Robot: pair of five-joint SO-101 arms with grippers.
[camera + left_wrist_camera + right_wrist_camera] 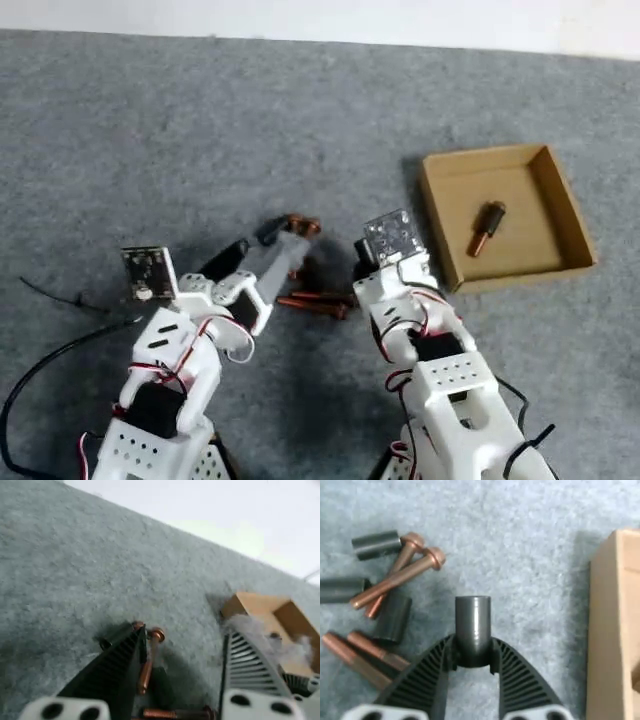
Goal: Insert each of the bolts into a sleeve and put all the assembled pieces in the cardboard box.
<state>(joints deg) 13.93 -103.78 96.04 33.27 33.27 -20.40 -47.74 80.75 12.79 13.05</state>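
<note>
While my right claw [472, 650] is clamped on the near end of a dark sleeve [472, 617], my left claw [182, 642] stands with its fingers spread wide, well above the grey mat [150, 130].

I judge the step in hand to be picking up a bolt to feed into that held sleeve. To do it well, I should close the left fingers on the shank near the head, so the plain tip stays free. I should then lift it clear of its neighbours before lining it up with the sleeve's bore. The right claw should hold the sleeve steady, with its open mouth unobstructed.

One copper bolt [146, 670] lies between my left fingers, hard against the dark finger [115, 665] and well apart from the other. Its head points away from my wrist.

Loose bolts [395, 580] and spare sleeves [392, 617] lie scattered just beside the held sleeve. The cardboard box [520, 274] sits on the sleeve's other side. One assembled piece [487, 228] already lies inside it.
</note>
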